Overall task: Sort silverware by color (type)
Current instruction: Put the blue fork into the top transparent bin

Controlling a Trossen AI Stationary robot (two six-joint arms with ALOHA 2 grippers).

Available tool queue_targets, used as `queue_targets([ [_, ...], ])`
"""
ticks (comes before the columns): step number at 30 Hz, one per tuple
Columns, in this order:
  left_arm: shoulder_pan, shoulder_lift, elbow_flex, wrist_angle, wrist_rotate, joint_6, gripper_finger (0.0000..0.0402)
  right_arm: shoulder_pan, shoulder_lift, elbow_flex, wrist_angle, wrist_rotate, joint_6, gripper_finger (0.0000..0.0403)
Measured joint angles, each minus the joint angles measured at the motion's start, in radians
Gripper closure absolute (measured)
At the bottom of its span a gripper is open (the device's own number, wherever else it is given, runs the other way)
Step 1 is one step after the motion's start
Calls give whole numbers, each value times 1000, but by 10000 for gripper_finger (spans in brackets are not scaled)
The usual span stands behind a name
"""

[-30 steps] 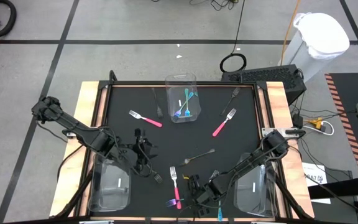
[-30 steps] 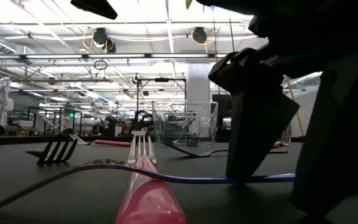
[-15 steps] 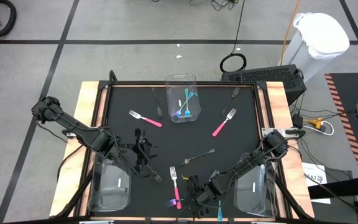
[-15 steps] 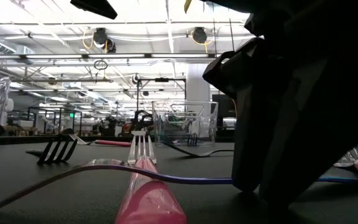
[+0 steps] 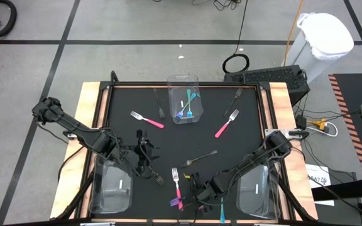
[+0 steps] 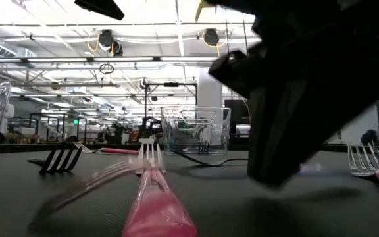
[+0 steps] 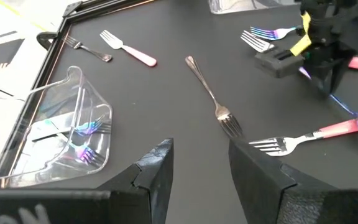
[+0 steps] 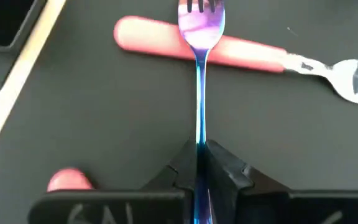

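Observation:
My right gripper (image 5: 195, 192) is low near the table's front edge, shut on a thin iridescent purple-blue fork (image 8: 200, 37). That fork's head (image 5: 176, 202) reaches over the handle of a pink-handled fork (image 5: 178, 184) lying on the black mat. A teal fork (image 5: 222, 213) lies on the mat just right of the gripper. My left gripper (image 5: 144, 157) hovers open over the mat's left half, holding nothing. Other pink forks (image 5: 146, 119) (image 5: 226, 123), dark forks (image 5: 233, 100) (image 5: 159, 103) and a silver fork (image 5: 200, 157) lie flat on the mat. My right gripper pinches the iridescent fork's thin handle (image 8: 199, 140) between its two fingers. The fingers slant down from the table's right, and the handle runs straight out ahead of them. The head (image 8: 201, 18) sits over the pink fork's handle (image 8: 241, 53); whether they touch I cannot tell.
A clear bin (image 5: 183, 99) at the far middle holds teal and blue forks. Two more clear bins stand at the near left (image 5: 112, 185) and near right (image 5: 256, 191). A raised frame (image 5: 99, 119) edges the mat; its middle has open room.
My right gripper has shut on the iridescent fork's handle and shifted slightly up and toward the table's left. The fork, which lay flat across the pink fork's handle, has moved with it; in the low view it shows raised and blurred.

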Motion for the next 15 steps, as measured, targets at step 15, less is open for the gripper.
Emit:
queue_targets([
  [15, 0, 0, 0, 104, 1, 71, 244, -32, -236, 3, -74, -8, -227, 389],
])
